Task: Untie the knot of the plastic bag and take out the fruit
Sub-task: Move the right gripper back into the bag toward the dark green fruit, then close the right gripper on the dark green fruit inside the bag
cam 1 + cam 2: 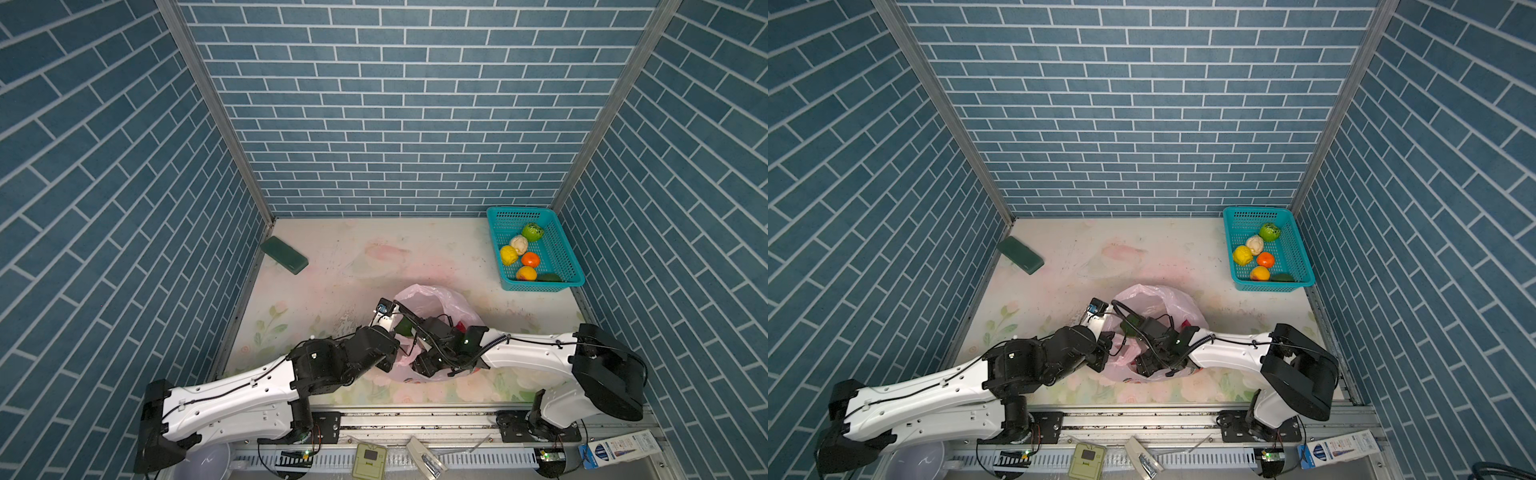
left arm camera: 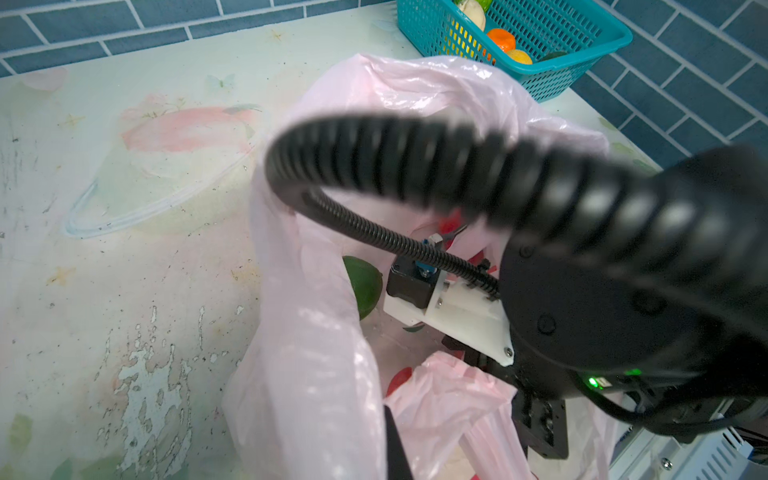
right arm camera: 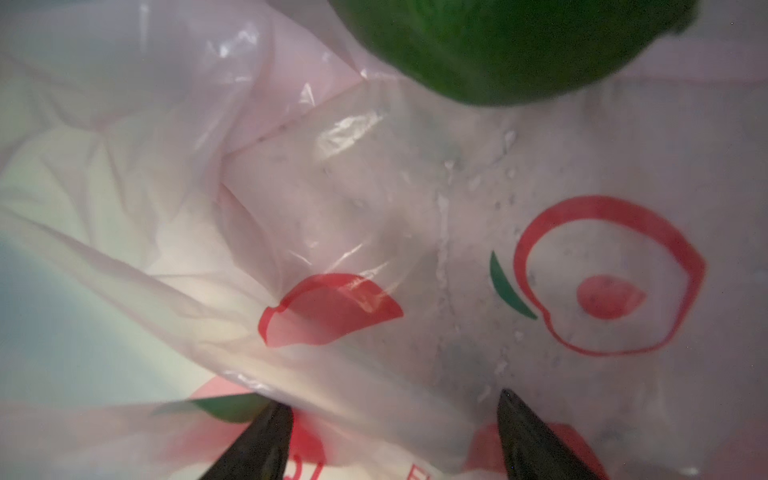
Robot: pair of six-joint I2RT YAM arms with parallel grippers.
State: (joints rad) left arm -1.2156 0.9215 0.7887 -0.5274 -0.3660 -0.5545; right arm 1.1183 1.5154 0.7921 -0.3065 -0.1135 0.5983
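The thin translucent pink plastic bag (image 1: 432, 301) lies open at the front middle of the floral tabletop (image 1: 374, 257), with a dark green round fruit (image 3: 519, 45) inside. Its red lettering (image 3: 307, 467) is cut off and unreadable. The right gripper (image 3: 395, 403) is inside, jaws apart and empty. The left gripper (image 2: 392, 432) pinches the bag's rim. A teal mesh basket (image 1: 559, 249) holds six toy fruits (image 1: 518, 244).

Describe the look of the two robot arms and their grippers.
The left arm and right arm have white shells, black joint housings and thin black cables running along them. A black corrugated cable loops by the right wrist, where a green light glows. The right gripper has black pointed fingers.
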